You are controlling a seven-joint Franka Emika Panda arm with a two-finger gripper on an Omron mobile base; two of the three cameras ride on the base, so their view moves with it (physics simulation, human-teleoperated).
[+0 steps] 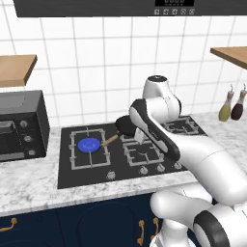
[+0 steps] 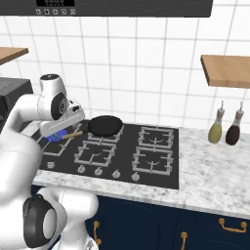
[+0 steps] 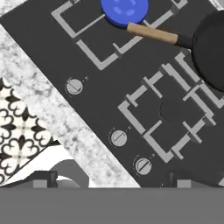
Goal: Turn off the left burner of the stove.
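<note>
The stove (image 1: 67, 179) is a black glass cooktop with grey grates and a front row of silver knobs. Its left burner (image 1: 89, 144) carries a flat blue flame disc, which lies at the top of the hand view (image 3: 124, 9) and peeks out behind my arm in the right base view (image 2: 56, 137). My gripper (image 3: 111, 178) hangs above the stove's front edge, pointing down. It is open, with the two dark tips far apart and nothing between them. The leftmost knob (image 3: 74, 86) sits ahead of it to the left. Two more knobs (image 3: 118, 138) (image 3: 143, 166) lie closer.
A black frying pan (image 1: 126, 126) rests on the rear middle grate, its wooden handle (image 3: 151, 33) reaching toward the blue disc. A black microwave (image 1: 21, 125) stands left of the stove. Two bottles (image 2: 215, 129) (image 2: 234, 131) stand on the marble counter (image 2: 215, 171) at the right.
</note>
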